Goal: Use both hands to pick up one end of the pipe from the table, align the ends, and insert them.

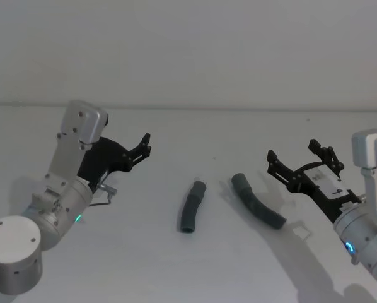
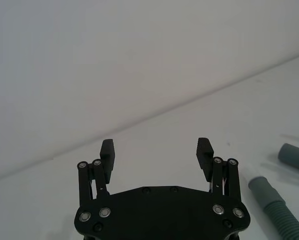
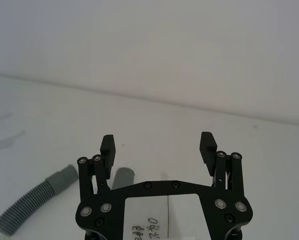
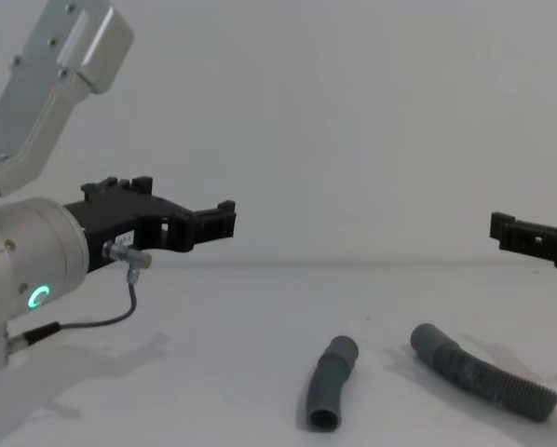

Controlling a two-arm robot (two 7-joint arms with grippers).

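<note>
Two dark grey pieces of the pipe lie apart on the white table. The shorter piece lies mid-table, narrower tip pointing away from me; it is also in the chest view. The longer bent piece lies to its right, its smooth cuff at the far end and a ribbed body. My left gripper hovers open, well left of the shorter piece. My right gripper hovers open just right of the longer piece, whose end peeks from behind its fingers.
A thin grey cable loops under the left wrist. The table's far edge meets a plain pale wall. Bare table lies between and in front of the two pieces.
</note>
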